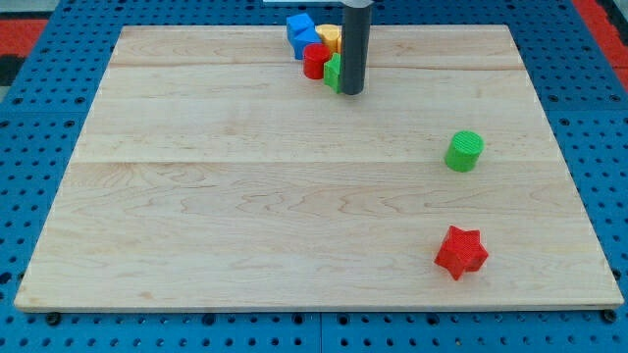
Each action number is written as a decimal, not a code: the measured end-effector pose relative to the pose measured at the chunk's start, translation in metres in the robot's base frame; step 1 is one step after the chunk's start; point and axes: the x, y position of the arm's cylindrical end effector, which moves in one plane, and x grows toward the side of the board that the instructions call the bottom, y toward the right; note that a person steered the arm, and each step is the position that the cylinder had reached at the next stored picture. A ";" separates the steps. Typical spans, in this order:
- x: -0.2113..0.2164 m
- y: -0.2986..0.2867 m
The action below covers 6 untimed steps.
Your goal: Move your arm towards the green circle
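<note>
The green circle block (pixel 464 151) stands alone on the wooden board's right side. My tip (pixel 352 91) is near the view's top centre, well to the left of and above the green circle. The rod stands right next to a cluster of blocks: a blue block (pixel 300 31), a yellow block (pixel 328 37), a red cylinder (pixel 315 61) and a green block (pixel 334 73) that the rod partly hides. A red star (pixel 461 251) lies at the lower right, below the green circle.
The wooden board (pixel 245 196) lies on a blue pegboard surface (pixel 39 118). Red matting shows in the view's top corners (pixel 20 25).
</note>
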 end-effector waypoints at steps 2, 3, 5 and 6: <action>-0.022 0.000; -0.023 0.002; 0.089 0.051; 0.167 0.091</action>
